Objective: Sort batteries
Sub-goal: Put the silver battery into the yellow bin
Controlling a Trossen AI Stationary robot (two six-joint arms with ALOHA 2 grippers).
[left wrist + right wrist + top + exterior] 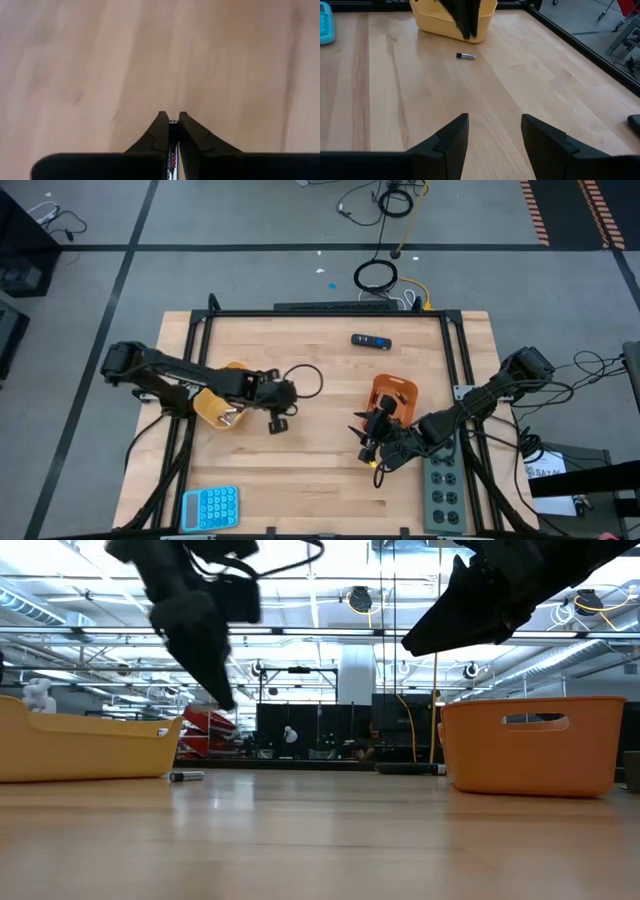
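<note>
The left gripper [170, 121] is shut on a thin battery [172, 159], up off the table, just right of the yellow tray [213, 408]. Another battery [466, 56] lies flat by that tray; only low & R wrist views show it. The right gripper [494, 134] hangs wide, empty, by the orange tray [394, 392].

Left gripper [170, 121] jaws clamped; right gripper [493, 131] jaws apart

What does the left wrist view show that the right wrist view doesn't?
Only left wrist: the left gripper shut on a thin silvery cylindrical battery between its dark fingers, over bare wood.
Only right wrist: the open right gripper, a small dark battery lying on the table, the yellow plastic tray, the light-blue calculator.
Both: the light wooden tabletop.
</note>
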